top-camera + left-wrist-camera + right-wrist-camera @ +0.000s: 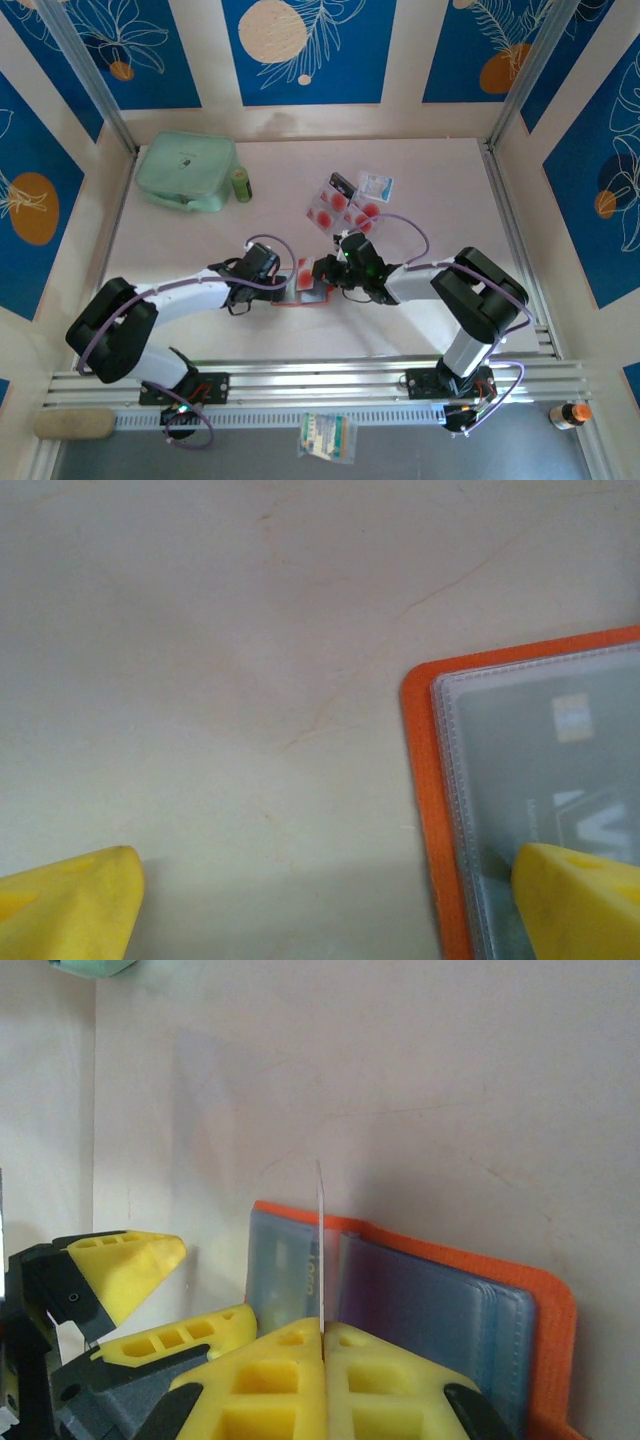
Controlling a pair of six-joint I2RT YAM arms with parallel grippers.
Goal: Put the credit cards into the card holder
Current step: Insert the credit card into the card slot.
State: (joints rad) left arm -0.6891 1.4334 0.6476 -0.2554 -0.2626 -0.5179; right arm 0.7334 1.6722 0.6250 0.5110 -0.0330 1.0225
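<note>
The orange card holder [300, 297] lies open on the table between both grippers, its clear sleeves [430, 1305] facing up. My right gripper [323, 1332] is shut on a credit card [321, 1245], seen edge-on and standing upright over the fold of the card holder [545, 1300]. My left gripper [325, 910] is open wide; one yellow fingertip [580, 900] rests on the corner of the holder's sleeve [520, 750], the other [70, 905] is over bare table. Several loose credit cards [335, 205] with red marks lie farther back, right of centre.
A mint-green zip pouch [188, 172] and a small green bottle [241, 184] sit at the back left. Aluminium rails [330, 385] run along the near edge. A packet [326, 437] and an orange-capped bottle [570, 413] lie in front of them.
</note>
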